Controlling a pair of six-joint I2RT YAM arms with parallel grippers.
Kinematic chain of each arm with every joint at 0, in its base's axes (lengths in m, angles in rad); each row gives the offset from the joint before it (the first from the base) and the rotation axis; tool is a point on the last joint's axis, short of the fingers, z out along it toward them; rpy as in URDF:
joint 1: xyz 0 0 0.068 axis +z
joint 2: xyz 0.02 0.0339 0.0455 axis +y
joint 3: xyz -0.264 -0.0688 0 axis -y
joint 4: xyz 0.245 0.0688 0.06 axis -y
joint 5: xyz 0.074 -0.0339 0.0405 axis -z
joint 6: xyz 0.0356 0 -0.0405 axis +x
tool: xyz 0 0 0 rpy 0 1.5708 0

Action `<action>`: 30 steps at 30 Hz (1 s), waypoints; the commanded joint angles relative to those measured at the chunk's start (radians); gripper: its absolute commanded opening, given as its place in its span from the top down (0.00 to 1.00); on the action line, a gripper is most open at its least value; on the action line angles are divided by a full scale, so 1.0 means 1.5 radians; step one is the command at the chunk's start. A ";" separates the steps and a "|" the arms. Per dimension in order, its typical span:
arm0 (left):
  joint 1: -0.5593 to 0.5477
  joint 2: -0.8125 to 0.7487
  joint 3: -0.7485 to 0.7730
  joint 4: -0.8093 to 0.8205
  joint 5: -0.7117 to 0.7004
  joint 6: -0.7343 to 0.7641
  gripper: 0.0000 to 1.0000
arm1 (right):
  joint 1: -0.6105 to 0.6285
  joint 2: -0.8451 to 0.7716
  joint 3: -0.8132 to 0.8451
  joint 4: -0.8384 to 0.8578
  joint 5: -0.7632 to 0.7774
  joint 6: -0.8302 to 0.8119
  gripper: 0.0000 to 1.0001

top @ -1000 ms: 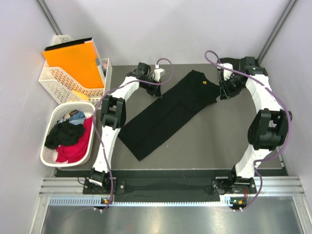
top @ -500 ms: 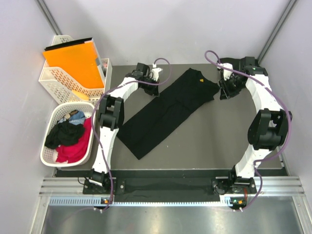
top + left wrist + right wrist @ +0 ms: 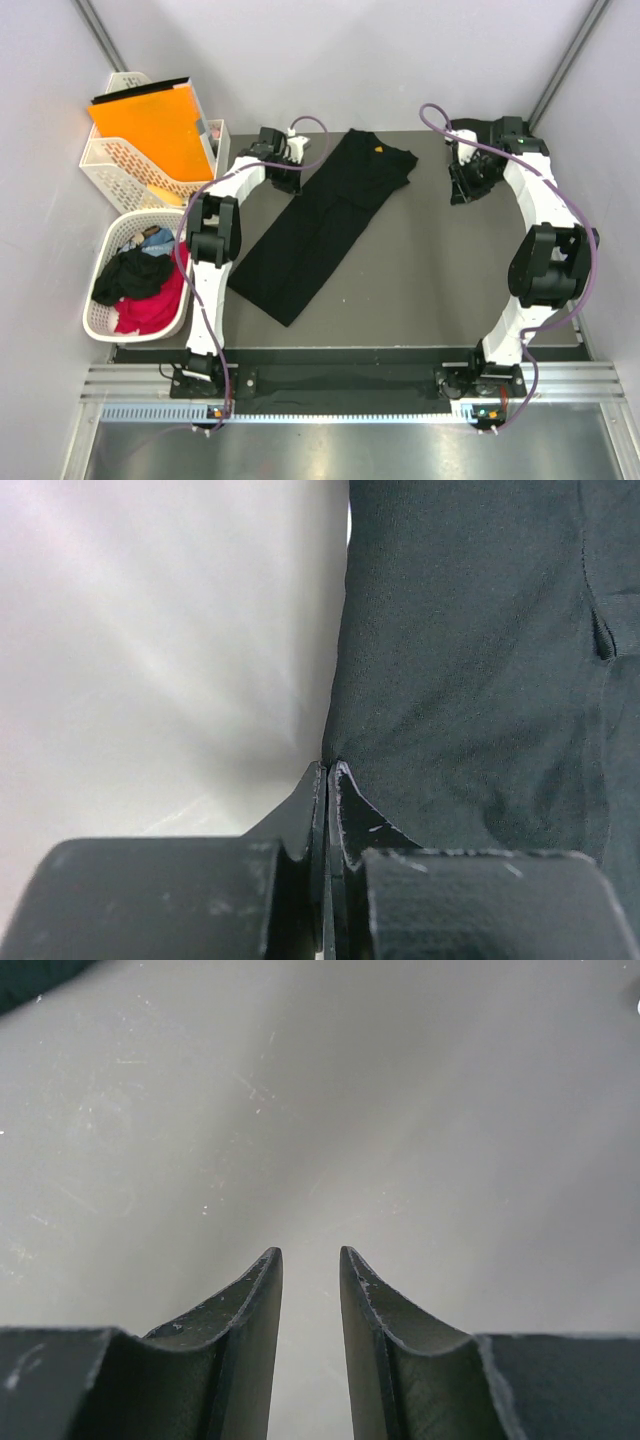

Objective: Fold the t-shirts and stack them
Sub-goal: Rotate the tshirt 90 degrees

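A black t-shirt, folded into a long strip, lies slanted across the table from near left to far middle. A small orange tag marks its collar end. My left gripper is at the strip's left edge near the far end. In the left wrist view it is shut, with the edge of the black cloth pinched at its tips. My right gripper hovers over bare table, apart from the shirt's right side. In the right wrist view it is open with nothing between its fingers.
A white oval basket at the left holds more t-shirts, black and red. Behind it, white lattice baskets hold an orange folder. Grey walls close in the back and sides.
My left gripper has pulled the shirt's collar end to the left and farther back, away from the right gripper. The right arm has stayed put.
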 commanded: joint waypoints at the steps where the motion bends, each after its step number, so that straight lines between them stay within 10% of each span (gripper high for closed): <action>1: 0.022 -0.018 -0.029 -0.035 -0.053 0.006 1.00 | 0.008 -0.013 0.016 0.001 -0.023 -0.004 0.69; 3: 0.021 -0.019 -0.028 -0.040 -0.023 0.004 0.96 | 0.011 -0.010 0.016 0.002 -0.024 -0.004 0.69; 7: 0.018 -0.026 -0.026 -0.059 0.010 0.018 0.41 | 0.021 -0.009 0.011 0.004 -0.029 -0.002 0.68; 14: 0.018 -0.076 -0.053 -0.105 0.074 0.063 0.04 | 0.078 -0.025 -0.033 0.039 -0.005 -0.029 0.65; 30: 0.069 -0.404 -0.136 -0.008 -0.234 0.146 0.01 | 0.358 -0.125 -0.227 0.171 0.160 -0.304 0.55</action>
